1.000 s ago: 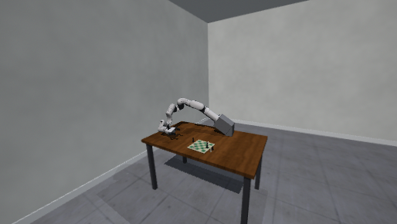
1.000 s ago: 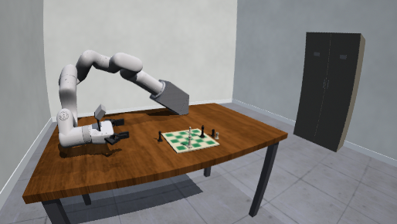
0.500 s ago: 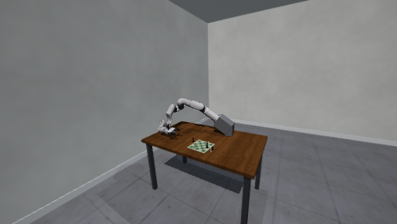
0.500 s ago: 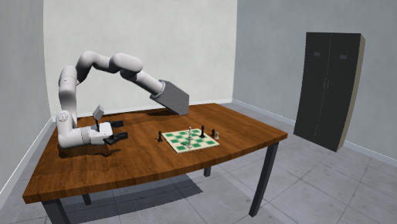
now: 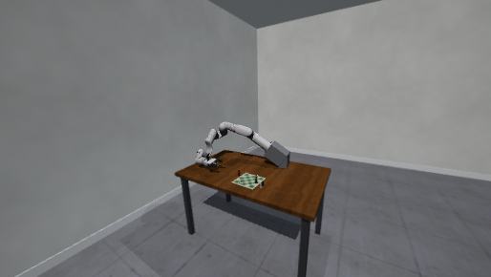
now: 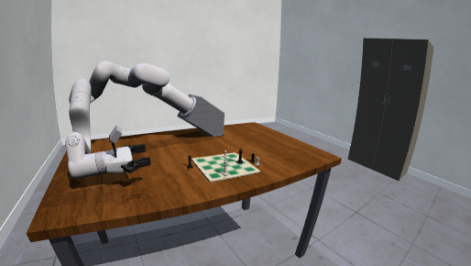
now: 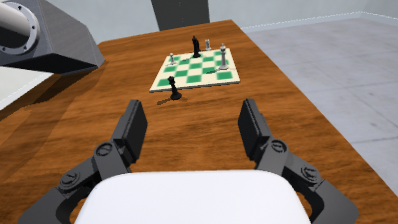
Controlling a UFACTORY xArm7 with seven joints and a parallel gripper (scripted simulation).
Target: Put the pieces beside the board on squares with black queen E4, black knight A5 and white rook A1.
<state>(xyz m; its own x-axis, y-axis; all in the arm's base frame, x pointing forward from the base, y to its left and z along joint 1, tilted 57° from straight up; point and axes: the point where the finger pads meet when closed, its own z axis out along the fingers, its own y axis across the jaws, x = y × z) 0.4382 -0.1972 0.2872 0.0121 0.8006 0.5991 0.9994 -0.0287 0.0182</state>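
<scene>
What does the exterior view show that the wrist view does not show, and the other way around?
Only the exterior view shows the whole white arm and the full dark cabinet. Only the wrist view shows from close the open tool with nothing between its fingers. Both show the green board, the black piece beside it and the wooden table.
</scene>
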